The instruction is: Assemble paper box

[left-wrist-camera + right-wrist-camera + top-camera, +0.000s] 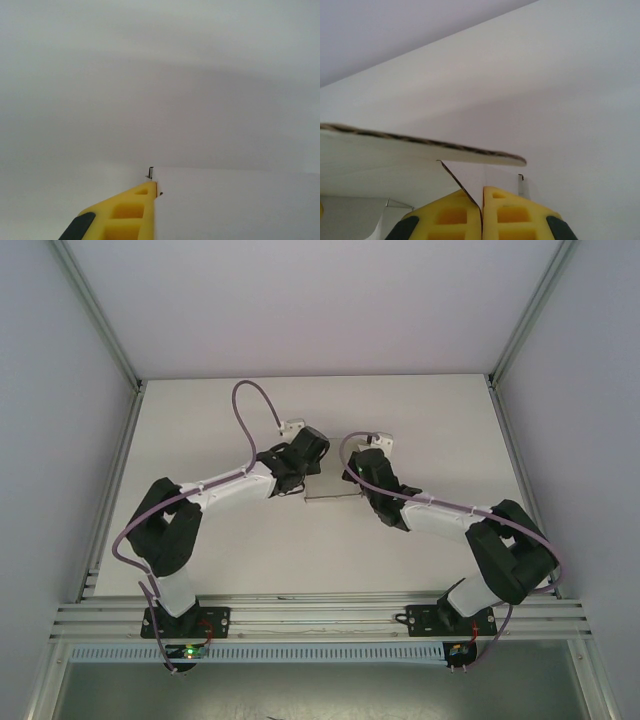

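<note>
**Both grippers closed on the box at mid-table**

Top view: the paper box (pixel 330 490) sits at the middle of the table (pixel 300 405), white on white. Only its near edge reads clearly, as a thin dark line running left to right. The left gripper (pixel 301 487) meets it from the left, the right gripper (pixel 362 490) from the right, with the box between them.

Right wrist view: two yellow fingers (pixel 452 215) are pressed together with a thin card edge caught in the seam, so the grip is on the box. Above them a loose flap (pixel 420 147) juts out level, showing its cut brown edge.

Left wrist view: one yellow finger (pixel 132 212) lies flush against a white panel. The panel's straight top edge runs off to the right. The mate finger is hidden behind the card. Jaws pressed shut, pinching that panel.

Room: a broad stretch of table lies between the grippers and the far edge. There are wide margins to the aluminium rails (pixel 110 510) at left and right. Purple cables (pixel 250 405) loop above both wrists. The nearer strip is taken up by the elbows and bases.
</note>
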`<state>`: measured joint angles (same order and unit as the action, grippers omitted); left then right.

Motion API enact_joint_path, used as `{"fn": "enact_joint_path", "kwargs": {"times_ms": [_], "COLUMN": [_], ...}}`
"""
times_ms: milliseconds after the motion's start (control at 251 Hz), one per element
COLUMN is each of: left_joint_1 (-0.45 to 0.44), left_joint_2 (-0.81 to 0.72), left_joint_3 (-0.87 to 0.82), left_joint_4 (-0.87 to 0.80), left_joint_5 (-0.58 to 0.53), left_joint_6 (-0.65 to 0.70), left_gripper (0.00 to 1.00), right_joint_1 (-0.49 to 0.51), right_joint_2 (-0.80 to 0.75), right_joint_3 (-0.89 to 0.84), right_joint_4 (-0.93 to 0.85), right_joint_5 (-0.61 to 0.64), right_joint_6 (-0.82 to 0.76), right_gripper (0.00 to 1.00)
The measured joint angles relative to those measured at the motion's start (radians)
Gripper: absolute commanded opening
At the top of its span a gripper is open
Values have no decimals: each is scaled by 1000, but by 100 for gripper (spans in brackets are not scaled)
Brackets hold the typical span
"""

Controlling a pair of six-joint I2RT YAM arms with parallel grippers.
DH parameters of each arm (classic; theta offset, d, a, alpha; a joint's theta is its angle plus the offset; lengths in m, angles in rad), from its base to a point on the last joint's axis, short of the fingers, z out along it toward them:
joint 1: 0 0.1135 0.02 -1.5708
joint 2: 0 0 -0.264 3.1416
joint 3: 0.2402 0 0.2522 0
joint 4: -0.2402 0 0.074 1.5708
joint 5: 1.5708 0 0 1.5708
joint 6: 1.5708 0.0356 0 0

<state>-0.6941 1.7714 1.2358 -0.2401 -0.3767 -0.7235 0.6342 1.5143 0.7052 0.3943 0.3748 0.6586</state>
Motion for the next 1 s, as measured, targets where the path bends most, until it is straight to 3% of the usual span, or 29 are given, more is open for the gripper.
{"fn": "enact_joint_path", "kwargs": {"times_ms": [459,1002], "left_joint_1": [-19,-105], "left_joint_2": [-98,-124], "left_joint_3": [-210,-325], "left_joint_4": [208,359], "left_joint_5": [30,-29], "left_joint_6": [14,54], "left_gripper": [0,2], "right_joint_1": [110,135], "right_joint_2": [-29,-61], "right_joint_3": [-151,-354], "right_joint_4": [194,426], "right_joint_5": [143,160], "right_joint_6": [-56,-90], "right_gripper": [6,6]}}
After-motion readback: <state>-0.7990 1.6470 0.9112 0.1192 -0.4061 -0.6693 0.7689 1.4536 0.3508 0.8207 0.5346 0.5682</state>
